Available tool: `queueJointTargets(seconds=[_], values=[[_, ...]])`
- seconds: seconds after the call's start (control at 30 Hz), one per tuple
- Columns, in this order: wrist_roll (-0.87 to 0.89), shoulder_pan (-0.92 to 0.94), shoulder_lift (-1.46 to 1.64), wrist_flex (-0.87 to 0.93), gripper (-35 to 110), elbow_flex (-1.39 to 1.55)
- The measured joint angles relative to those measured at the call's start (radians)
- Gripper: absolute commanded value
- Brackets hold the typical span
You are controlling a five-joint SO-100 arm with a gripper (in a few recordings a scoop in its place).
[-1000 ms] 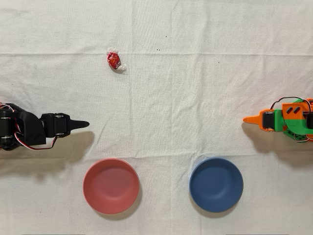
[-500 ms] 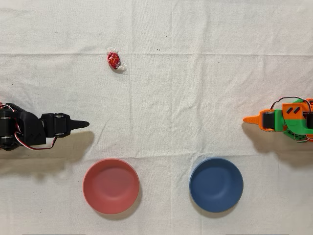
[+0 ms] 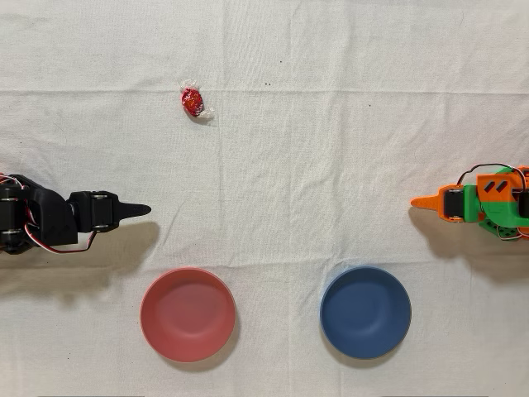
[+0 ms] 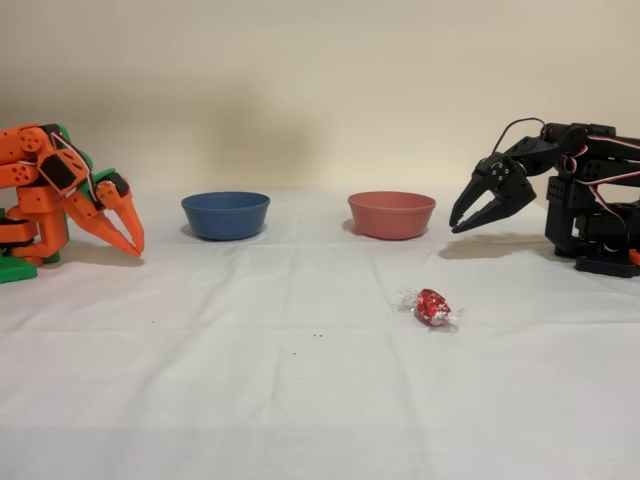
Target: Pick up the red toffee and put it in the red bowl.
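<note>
— So where are we?
— Nothing's picked up: black gripper [image 4: 462,222] hangs beside the red bowl [image 4: 391,214], fingers shut and empty. Red toffee [image 3: 192,101] lies on the white cloth [image 3: 331,165], well apart.
— Next?
— Reach across, I'd say, and open.
— Count?
— One toffee, two bowls, the other a blue bowl [image 3: 365,312]; two arms, the orange arm [image 3: 479,203] idle.

No readable text, label, brand, number or sign appears in either view; the toffee [image 4: 433,306] wrapper shows no legible print.
</note>
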Motion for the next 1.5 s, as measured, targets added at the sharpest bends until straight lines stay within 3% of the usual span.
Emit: queueJointTargets(seconds=[1.5], values=[[-0.044, 0.0, 0.0, -0.008, 0, -0.049]])
